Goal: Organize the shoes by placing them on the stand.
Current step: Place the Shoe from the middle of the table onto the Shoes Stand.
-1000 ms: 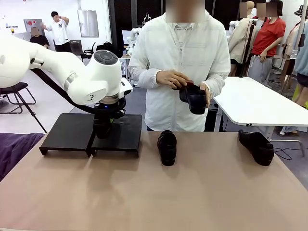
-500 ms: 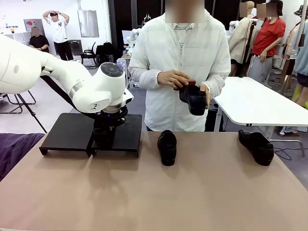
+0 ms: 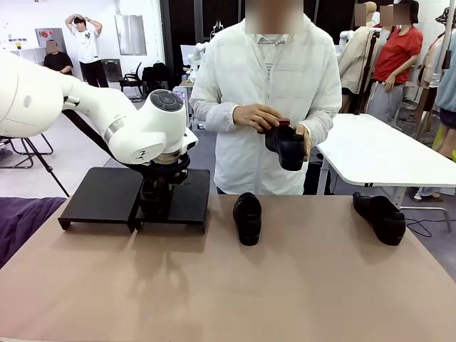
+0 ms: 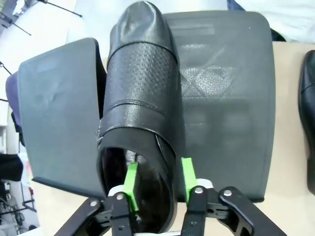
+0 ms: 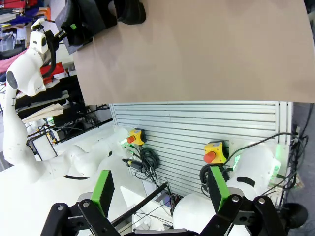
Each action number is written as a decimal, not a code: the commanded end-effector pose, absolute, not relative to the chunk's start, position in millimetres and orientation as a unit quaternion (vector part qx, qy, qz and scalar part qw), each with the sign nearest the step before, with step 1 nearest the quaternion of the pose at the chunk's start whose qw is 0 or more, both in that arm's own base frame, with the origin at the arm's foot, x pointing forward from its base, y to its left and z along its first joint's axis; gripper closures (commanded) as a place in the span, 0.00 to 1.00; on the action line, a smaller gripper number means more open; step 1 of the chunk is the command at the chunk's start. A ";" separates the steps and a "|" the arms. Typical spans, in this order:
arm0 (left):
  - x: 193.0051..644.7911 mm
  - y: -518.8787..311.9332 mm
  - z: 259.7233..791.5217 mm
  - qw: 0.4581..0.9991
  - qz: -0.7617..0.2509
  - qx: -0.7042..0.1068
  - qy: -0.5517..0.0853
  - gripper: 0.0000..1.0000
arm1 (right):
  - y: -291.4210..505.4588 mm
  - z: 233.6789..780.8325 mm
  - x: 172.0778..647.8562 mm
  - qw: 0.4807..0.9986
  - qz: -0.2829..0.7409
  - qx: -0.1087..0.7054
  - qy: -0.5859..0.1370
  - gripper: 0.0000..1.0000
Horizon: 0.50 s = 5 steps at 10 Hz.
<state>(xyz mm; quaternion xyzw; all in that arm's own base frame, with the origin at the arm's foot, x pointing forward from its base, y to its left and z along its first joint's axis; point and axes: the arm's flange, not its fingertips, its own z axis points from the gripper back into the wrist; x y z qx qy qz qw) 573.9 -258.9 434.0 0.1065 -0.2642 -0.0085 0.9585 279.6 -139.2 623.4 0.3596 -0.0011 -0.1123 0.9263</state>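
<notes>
A black, glossy leather low-cut shoe (image 4: 140, 98) sits left of centre on the low matte-black two-panel stand (image 4: 221, 98), along the seam. The left jaws are partly spread at its heel, with one green pad (image 4: 131, 183) inside the opening and the other outside. The right jaws gape wide around nothing. On the tan worktop (image 3: 228, 292) lie a centre shoe (image 3: 247, 217) and a right-hand shoe (image 3: 380, 217). A person's hands (image 3: 253, 116) hold the fourth shoe (image 3: 286, 146).

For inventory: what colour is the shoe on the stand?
Black shoe, perforated band; best in left wrist view.
</notes>
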 end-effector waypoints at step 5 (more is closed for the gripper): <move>462.6 -226.8 537.0 0.974 0.024 0.059 -0.217 0.00 | -141.2 625.5 278.2 0.927 -0.105 0.360 -0.002 0.00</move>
